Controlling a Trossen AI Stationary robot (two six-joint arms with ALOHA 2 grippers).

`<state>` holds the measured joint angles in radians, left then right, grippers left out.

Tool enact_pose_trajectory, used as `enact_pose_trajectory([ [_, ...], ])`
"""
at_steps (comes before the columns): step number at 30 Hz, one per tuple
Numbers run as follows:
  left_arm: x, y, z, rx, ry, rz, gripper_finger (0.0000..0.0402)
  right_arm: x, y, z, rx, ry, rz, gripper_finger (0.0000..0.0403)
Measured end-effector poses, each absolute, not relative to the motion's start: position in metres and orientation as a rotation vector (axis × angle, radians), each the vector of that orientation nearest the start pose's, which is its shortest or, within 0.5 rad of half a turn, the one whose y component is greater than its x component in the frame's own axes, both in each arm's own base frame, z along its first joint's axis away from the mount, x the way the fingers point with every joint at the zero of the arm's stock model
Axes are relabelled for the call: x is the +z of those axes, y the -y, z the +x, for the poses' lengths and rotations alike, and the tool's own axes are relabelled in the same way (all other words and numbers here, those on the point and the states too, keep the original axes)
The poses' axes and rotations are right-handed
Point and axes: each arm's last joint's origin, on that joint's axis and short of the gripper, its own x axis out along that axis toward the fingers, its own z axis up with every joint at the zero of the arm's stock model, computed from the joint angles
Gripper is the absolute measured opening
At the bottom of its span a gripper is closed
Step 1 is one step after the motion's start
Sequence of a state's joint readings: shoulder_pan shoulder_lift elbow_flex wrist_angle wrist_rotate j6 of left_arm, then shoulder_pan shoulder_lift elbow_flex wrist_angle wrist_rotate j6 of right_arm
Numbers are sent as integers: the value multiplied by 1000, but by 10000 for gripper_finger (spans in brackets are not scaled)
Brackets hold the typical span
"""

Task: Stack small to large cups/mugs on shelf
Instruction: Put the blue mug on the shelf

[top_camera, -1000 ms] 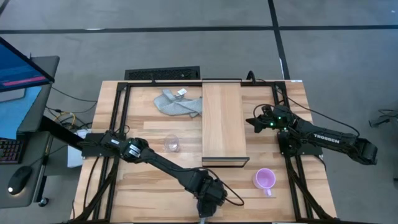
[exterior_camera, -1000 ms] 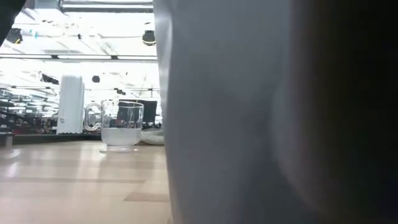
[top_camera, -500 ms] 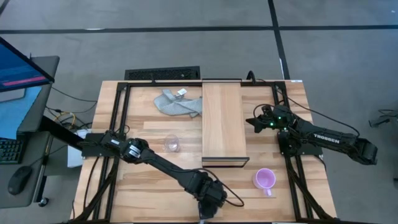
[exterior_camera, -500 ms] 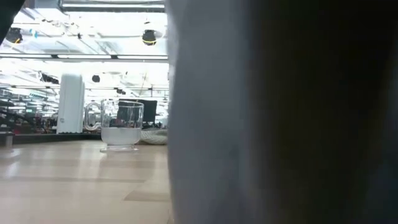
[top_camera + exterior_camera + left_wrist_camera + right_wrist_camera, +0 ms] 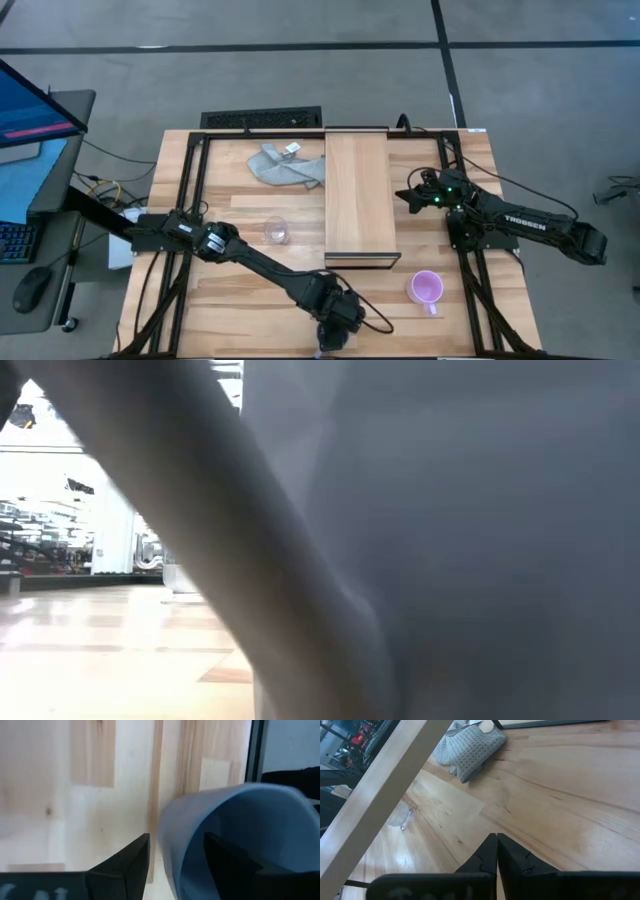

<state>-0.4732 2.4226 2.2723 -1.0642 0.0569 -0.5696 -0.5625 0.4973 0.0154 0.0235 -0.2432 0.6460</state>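
The blue-grey mug (image 5: 235, 815) is at the table's near edge and fills most of the low view (image 5: 450, 510); in the high view my left arm hides it. My left gripper (image 5: 330, 332) is part open at its rim. The pink-purple mug (image 5: 427, 289) stands upright on the table to the near right of the shelf (image 5: 360, 190). The clear glass cup (image 5: 276, 231) stands left of the shelf. My right gripper (image 5: 408, 193) is shut and empty, just right of the shelf. My left gripper straddles the blue-grey mug's wall at its rim (image 5: 170, 845), with one finger (image 5: 225, 862) inside the mug and the other (image 5: 127, 867) outside. Whether the mug's base rests on the table does not show.
A grey cloth (image 5: 285, 165) lies at the far left of the shelf and also shows in the right wrist view (image 5: 470, 750). A dark frame (image 5: 190, 190) runs along the table's sides. Bare wood lies between the glass cup and the near edge.
In the low view the blue-grey mug has shifted close before the camera; a grey slanting shape now crosses the picture's left and covers the glass cup, which showed before. In the high view my left gripper has stayed at the near edge.
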Motion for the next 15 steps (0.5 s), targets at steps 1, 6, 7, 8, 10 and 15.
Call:
enact_pose_trajectory([
  [1, 212, 230, 447, -91, -1279, -224, 178, 127, 57, 104, -444, -310, 811, 33],
  [6, 223, 229, 444, -43, -1261, -170, 178, 127, 57, 104, -444, -310, 811, 33],
  [7, 223, 229, 443, -35, -1271, -162, 178, 127, 57, 104, -444, -310, 811, 33],
  [8, 224, 228, 442, -29, -1282, -157, 178, 127, 57, 104, -444, -310, 811, 33],
  [10, 227, 228, 441, -29, -1282, -156, 178, 127, 57, 104, -444, -310, 811, 33],
  [15, 228, 229, 438, -14, -1303, -160, 178, 127, 57, 104, -444, -310, 811, 33],
])
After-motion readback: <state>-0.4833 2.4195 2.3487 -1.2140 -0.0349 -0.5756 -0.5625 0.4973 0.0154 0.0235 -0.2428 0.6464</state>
